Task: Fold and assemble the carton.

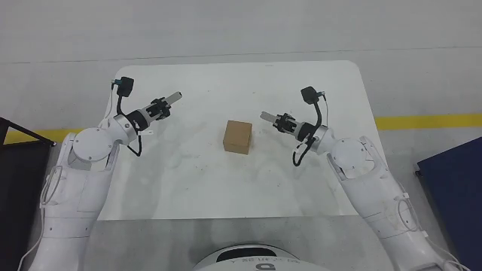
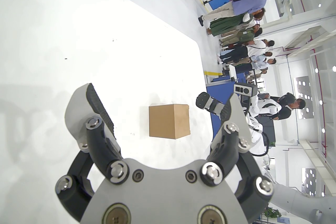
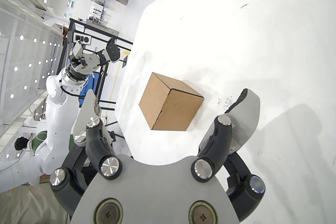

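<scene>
A small brown carton stands closed as a cube in the middle of the white table. It is also in the left wrist view as the carton and in the right wrist view as the carton, with a flap seam on one side. My left gripper hangs over the table to the carton's left, open and empty. My right gripper hangs to the carton's right, open and empty. Neither touches the carton.
The table top carries nothing besides the carton and a few small dark marks. A dark blue panel stands off the table's right side and a black frame off its left. Several people stand far off in the room.
</scene>
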